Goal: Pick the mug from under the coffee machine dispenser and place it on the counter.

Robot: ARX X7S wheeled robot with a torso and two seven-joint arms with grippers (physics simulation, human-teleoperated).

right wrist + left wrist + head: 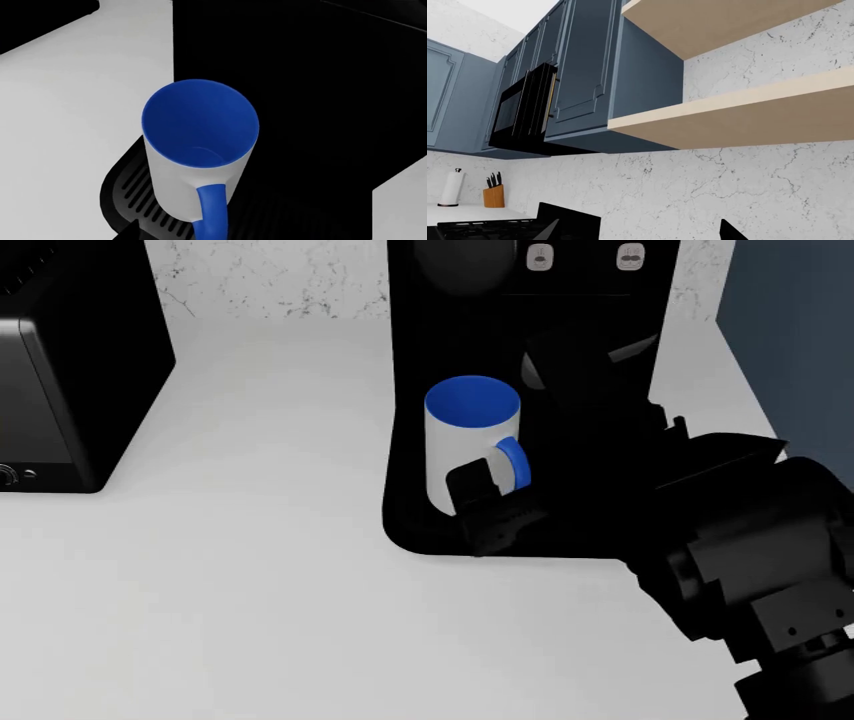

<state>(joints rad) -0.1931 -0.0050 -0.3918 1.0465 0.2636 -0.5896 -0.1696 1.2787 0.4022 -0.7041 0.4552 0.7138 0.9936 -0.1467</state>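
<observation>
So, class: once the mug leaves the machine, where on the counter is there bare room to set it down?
The counter lies bare between the black appliance and the coffee machine, and along the front. It is crowded on the base tray, where the right gripper sits by the mug.

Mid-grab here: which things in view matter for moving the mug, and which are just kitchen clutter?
For the job:
mug, upright on the machine's tray
coffee machine dispenser
counter
right gripper, at the mug's handle

Just lying about:
black appliance
paper towel roll
knife block
microwave
</observation>
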